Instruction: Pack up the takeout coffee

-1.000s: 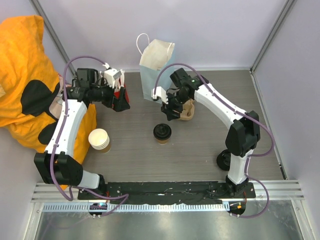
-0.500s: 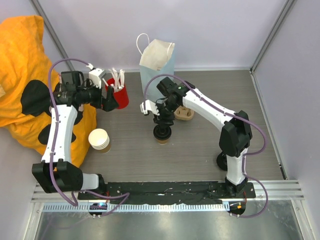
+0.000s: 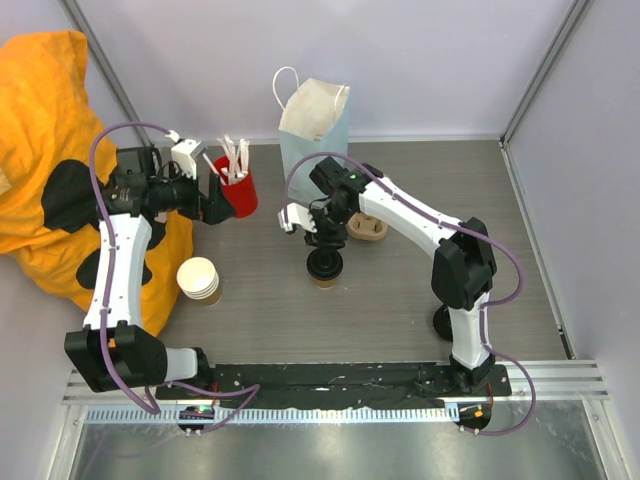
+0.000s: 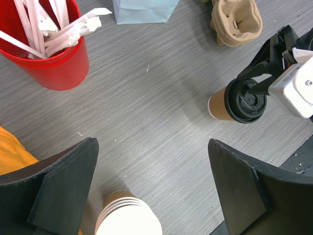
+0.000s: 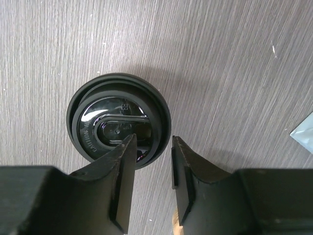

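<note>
Top external, right end effector (image 3: 321, 243) over takeout coffee (image 3: 324, 268), jaws narrower

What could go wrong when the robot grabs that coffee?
The right gripper straddles just one edge of the black lid on the takeout coffee. Lifting by that rim might pop the lid off and spill, or tilt the cup. The blue bag stands upright nearby; a bump could topple it.
</note>
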